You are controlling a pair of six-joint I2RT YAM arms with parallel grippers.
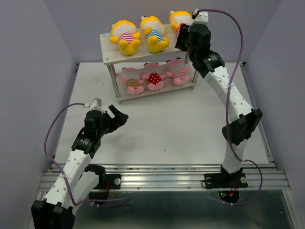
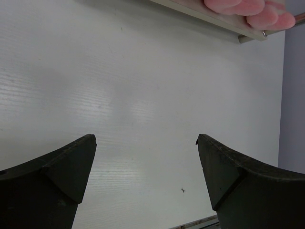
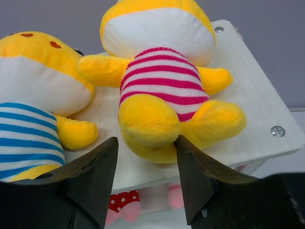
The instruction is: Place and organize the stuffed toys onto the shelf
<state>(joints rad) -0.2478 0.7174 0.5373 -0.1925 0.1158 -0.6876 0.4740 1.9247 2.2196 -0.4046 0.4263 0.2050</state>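
The shelf [image 1: 108, 53] stands at the back of the table. Three yellow toys lie on its top board: pink-striped [image 1: 125, 36], blue-striped [image 1: 153, 34], and a third [image 1: 178, 19] partly hidden by my right arm. Three pink toys [image 1: 153, 78] lie on the lower board. My right gripper [image 3: 145, 140] is open at the feet of a yellow pink-striped toy [image 3: 162, 71], which lies on the top board [image 3: 257, 109] beside the blue-striped one [image 3: 33, 95]. My left gripper [image 2: 145, 140] is open and empty over the bare table, with a pink toy [image 2: 248, 8] far ahead.
The white table [image 1: 190, 124] is bounded by grey walls on three sides and a metal rail [image 1: 167, 174] at the near edge. The shelf's thin legs [image 1: 114, 86] stand near the table's back middle. A polka-dot pink toy [image 3: 125, 202] shows under the top board.
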